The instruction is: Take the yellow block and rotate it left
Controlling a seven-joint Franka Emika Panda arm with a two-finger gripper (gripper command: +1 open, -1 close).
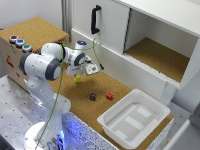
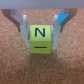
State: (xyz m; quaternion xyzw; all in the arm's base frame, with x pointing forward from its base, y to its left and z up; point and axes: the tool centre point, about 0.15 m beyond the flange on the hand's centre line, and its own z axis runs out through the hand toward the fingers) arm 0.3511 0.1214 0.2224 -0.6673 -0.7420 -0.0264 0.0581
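Note:
The yellow block [image 2: 40, 39] is a small bright yellow cube with a dark blue letter N on its face. In the wrist view it sits between my two fingers [image 2: 22, 26], which press on its sides. In the exterior view the block [image 1: 78, 77] shows just under my gripper [image 1: 78, 75], at or slightly above the cork surface [image 1: 95, 107]; whether it touches the cork I cannot tell. The gripper is shut on the block.
A dark purple cube [image 1: 92, 96] and a red cube [image 1: 109, 96] lie on the cork toward the exterior view's right. A white plastic tray [image 1: 134, 119] stands to the right of them. A white cabinet [image 1: 145, 35] with an open compartment is behind. A box with coloured buttons [image 1: 20, 43] is at the exterior view's left.

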